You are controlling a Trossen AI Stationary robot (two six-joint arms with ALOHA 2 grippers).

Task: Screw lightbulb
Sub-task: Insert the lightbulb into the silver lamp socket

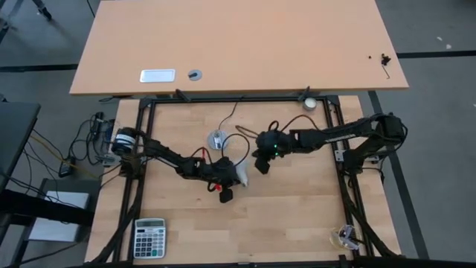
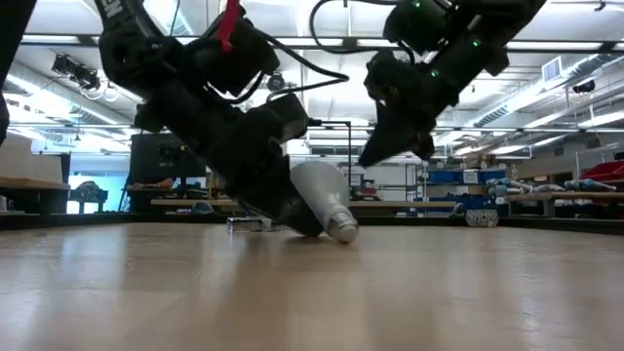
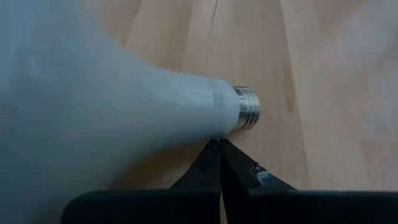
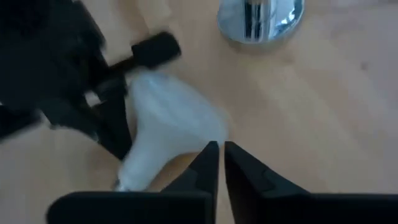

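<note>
your left end effector (image 1: pixel 232 179) is down at the tabletop (image 1: pixel 297 216) with the lightbulb (image 2: pixel 317 195) lying against it, dome toward the arm and the silvery screw base pointing away, tilted low with the base near or on the wood. in the left wrist view its fingers (image 3: pixel 217 165) are clenched tip to tip beside the bulb's neck, so i judge the bulb is pinned or nudged, not properly grasped. your right end effector (image 1: pixel 262 165) hovers just beside the dome, fingers (image 4: pixel 211 163) nearly closed with only a thin gap and nothing between them.

the risk: the rounded bulb may roll or skid away if either arm pushes it, since neither has a real hold. the two arms are also close together above it, so a careless move could knock them together or press the glass hard onto the wood.

the silver socket base (image 1: pixel 216 139) stands near, behind the bulb, its cord (image 1: pixel 229 117) trailing toward the far frame rail. the near half of the tabletop offers open room; a calculator (image 1: pixel 149 238) sits at the near left corner, well apart.
</note>
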